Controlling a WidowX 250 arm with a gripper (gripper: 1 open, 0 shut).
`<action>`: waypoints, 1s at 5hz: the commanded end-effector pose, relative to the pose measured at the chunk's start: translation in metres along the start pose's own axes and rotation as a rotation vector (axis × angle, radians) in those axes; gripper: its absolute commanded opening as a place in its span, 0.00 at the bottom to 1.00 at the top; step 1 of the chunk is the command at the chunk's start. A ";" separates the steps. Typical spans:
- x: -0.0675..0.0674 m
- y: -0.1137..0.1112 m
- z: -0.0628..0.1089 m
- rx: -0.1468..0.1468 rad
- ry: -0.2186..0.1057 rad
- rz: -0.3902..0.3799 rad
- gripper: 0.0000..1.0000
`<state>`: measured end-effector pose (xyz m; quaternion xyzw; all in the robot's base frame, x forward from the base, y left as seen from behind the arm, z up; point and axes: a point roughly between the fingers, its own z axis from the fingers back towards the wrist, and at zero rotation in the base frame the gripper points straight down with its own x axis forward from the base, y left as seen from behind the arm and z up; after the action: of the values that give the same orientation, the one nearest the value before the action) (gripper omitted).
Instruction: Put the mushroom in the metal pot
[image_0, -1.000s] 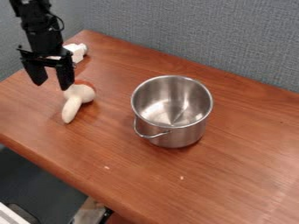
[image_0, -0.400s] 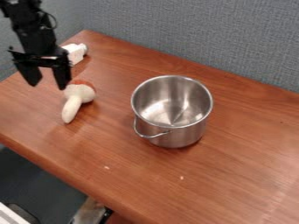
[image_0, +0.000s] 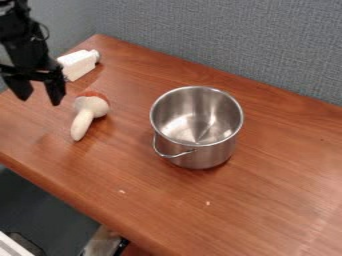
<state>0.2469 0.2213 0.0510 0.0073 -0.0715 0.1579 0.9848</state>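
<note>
Brown wooden table (image_0: 267, 190) with a smooth, slightly glossy top, set at an angle, its near edge running from lower left toward lower right. Behind it, a grey-blue wall (image_0: 241, 40) with a fine woven texture. Below the table edge, dark shadowed floor (image_0: 40, 220). Soft, even light, faint sheen on the wood.

Cut off and hidden parts
The arm (image_0: 14, 30) runs off the upper-left edge; the tabletop (image_0: 267, 190) is cropped at the right.

Cream-stemmed mushroom (image_0: 86, 115) lies on its side, left of upright, empty metal pot (image_0: 197, 127).
</note>
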 end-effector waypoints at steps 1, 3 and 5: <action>0.012 0.002 0.020 0.011 -0.055 -0.044 1.00; 0.005 -0.010 0.032 -0.024 -0.065 -0.084 0.00; 0.014 -0.027 0.020 -0.048 -0.082 -0.157 1.00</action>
<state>0.2579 0.1938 0.0579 -0.0192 -0.0904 0.0811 0.9924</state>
